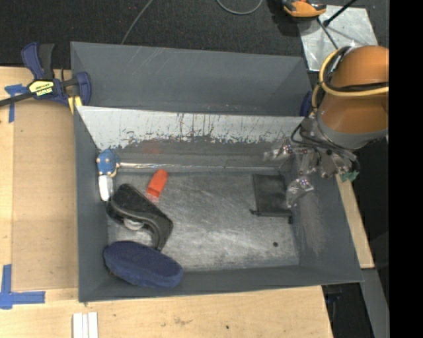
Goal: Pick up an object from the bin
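Black and flat, the square pad [269, 193] lies on the floor of the grey metal bin [218, 234] toward its right end, just beside your gripper [297, 190] on the view's left, though you cannot tell whether that gripper is open or closed.

Setting: a robotics lab or test bench, not a home. Evidence: a grey metal bin [198, 79] with a scratched, worn floor, and a robot arm [353, 86] under an orange cover reaching in from the right. Further evidence: a loose cable [241, 8] lying on black matting behind the bin.
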Controlling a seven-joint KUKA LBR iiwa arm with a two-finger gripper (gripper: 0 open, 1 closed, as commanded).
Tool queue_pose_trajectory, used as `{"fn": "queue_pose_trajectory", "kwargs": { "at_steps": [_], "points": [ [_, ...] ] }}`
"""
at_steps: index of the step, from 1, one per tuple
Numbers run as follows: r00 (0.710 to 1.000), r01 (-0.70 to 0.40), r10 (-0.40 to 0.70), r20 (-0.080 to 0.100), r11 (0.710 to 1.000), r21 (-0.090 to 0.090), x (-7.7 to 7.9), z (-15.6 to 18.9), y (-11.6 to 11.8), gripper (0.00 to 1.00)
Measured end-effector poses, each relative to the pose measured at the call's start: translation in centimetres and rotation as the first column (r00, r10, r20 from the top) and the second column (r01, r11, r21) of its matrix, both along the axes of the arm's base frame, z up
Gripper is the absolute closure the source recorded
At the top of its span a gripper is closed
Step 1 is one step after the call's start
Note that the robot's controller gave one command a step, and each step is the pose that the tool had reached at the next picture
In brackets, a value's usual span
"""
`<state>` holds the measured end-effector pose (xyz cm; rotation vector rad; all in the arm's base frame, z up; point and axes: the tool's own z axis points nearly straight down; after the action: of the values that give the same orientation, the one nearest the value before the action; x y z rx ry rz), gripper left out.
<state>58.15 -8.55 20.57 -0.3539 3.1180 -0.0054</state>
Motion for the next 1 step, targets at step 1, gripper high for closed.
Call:
{"fn": "queue_pose_trajectory", "kwargs": {
  "at_steps": [1],
  "points": [
    [0.976, -0.218, 0.218, -0.006, 0.976, 0.004, 2.01, -8.09, -3.73, 0.00]
  ]
}}
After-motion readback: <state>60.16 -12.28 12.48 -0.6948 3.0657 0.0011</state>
